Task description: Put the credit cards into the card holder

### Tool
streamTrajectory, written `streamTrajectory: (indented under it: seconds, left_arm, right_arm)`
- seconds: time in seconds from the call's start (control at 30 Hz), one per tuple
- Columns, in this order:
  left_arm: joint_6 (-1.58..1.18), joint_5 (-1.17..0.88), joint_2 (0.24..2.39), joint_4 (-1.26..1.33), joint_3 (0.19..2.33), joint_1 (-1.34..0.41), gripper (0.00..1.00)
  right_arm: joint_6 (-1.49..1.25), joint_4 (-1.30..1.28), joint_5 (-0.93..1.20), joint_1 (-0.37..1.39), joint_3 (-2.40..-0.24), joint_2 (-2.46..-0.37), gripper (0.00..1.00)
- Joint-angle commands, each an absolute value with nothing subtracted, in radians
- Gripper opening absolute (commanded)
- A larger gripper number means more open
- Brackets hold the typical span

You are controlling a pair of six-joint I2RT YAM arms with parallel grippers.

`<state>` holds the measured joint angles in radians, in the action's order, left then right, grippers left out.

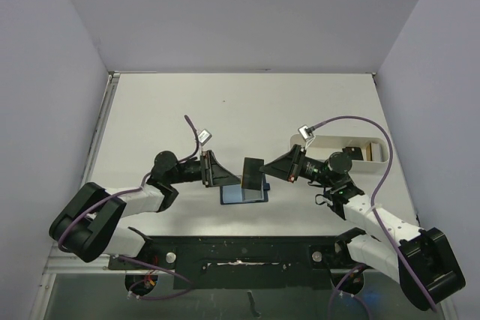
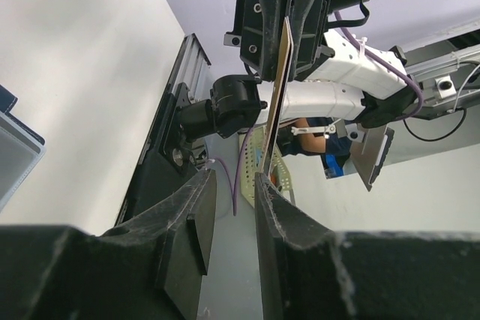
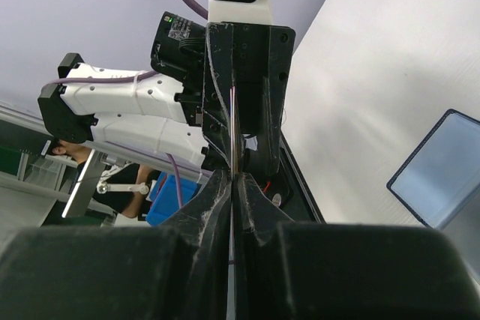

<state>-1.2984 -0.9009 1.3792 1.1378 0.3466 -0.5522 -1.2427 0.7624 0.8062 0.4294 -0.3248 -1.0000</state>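
A dark credit card hangs upright above the open navy card holder, whose light blue inside faces up. My right gripper is shut on the card's right edge; in the right wrist view the card shows edge-on between the closed jaws. My left gripper stands part open just short of the card's left side. In the left wrist view the card runs down to the right finger's tip, with a gap to the left finger. The holder also shows at that view's left edge and at the right of the right wrist view.
A long white tray lies at the right behind my right arm, with a tan card and a dark one in it. White walls close the table on three sides. The black base rail runs along the near edge.
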Motion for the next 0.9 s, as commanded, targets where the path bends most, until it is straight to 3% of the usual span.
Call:
streamTrajectory:
  seconds: [0.0, 0.37, 0.87]
  left_arm:
    - [-1.253, -0.895, 1.381, 1.138, 0.387, -0.564, 0.25]
    - [-1.197, -0.855, 1.350, 1.025, 0.421, -0.593, 0.25]
    - [-1.257, -0.806, 1.358, 1.114, 0.401, -0.612, 0.26]
  right_arm:
    - [-1.248, 0.837, 0.808, 0.450, -0.326, -1.015, 0.00]
    - [-1.286, 0.946, 0.786, 0.523, -0.339, -1.109, 0.00]
    - [-1.287, 0.978, 0.749, 0.537, -0.296, -1.157, 0.00]
